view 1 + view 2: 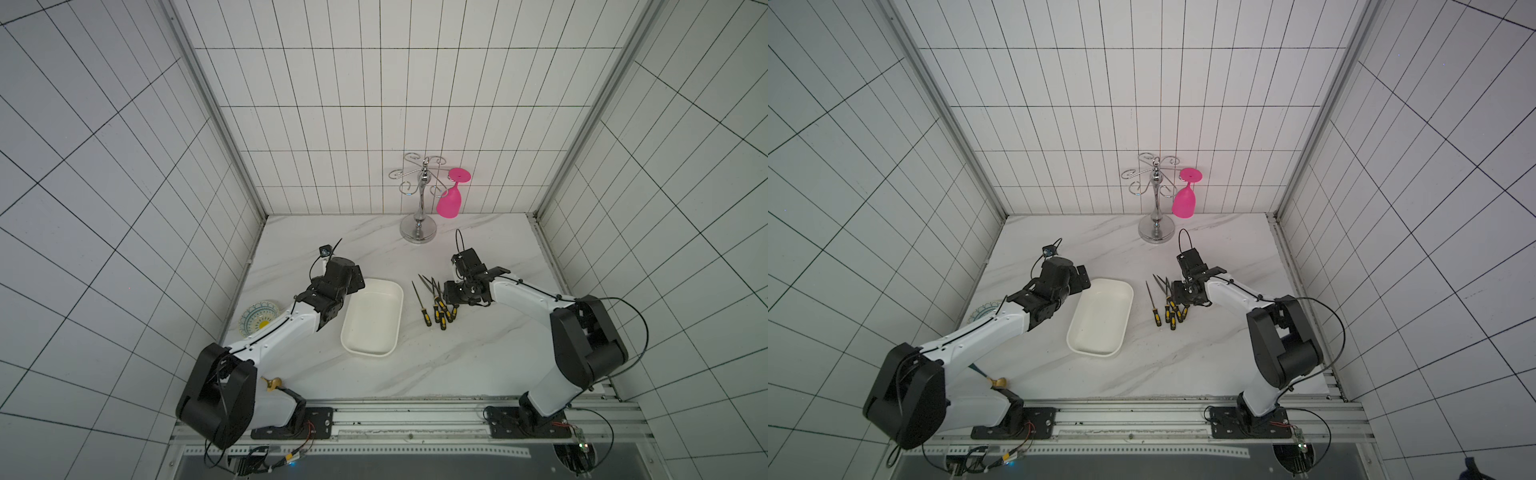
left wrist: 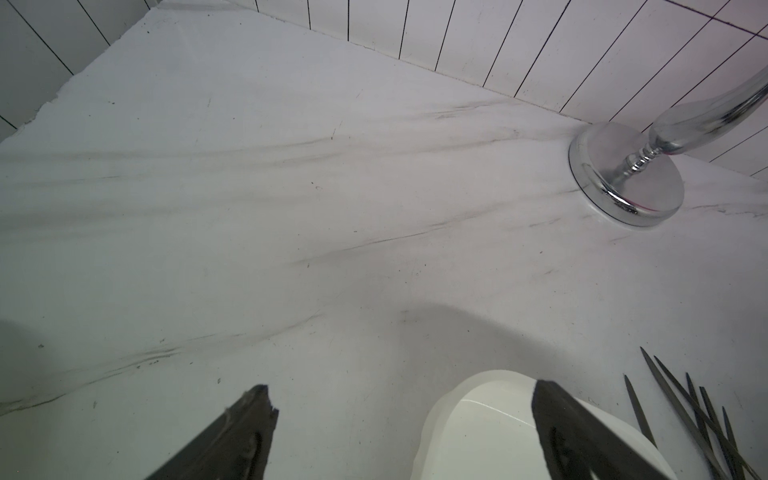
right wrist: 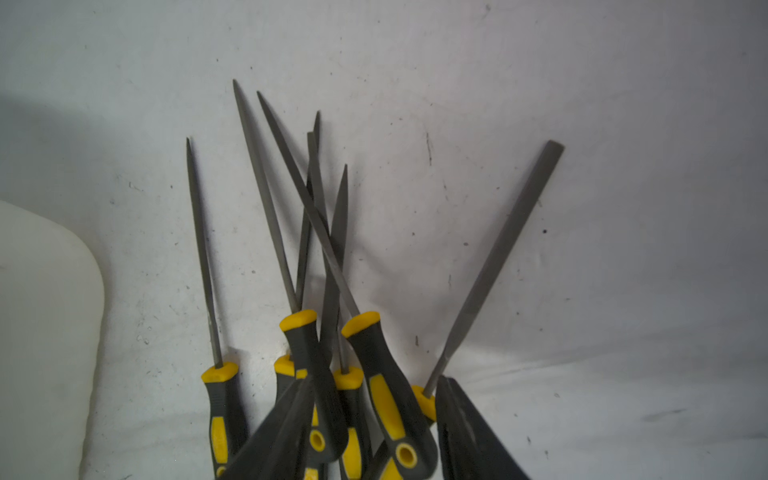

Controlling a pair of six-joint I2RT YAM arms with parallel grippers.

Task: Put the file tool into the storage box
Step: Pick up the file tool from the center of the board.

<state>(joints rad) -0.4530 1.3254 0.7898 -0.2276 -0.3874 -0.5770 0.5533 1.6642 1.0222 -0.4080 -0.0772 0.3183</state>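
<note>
Several files with grey blades and black-and-yellow handles lie crossed in a loose pile on the marble top, right of the white storage box. One file lies a little apart on the box side of the pile. My right gripper is low over the handle ends, open partway, its fingers straddling several handles. The flat file's yellow collar sits against one finger. The files look to rest on the table. My left gripper hangs wide open over the box's far left corner, holding nothing.
A chrome glass rack stands near the back wall with a pink glass hanging on it. A patterned plate lies at the left edge beside my left arm. A small brass piece sits near the left arm's base.
</note>
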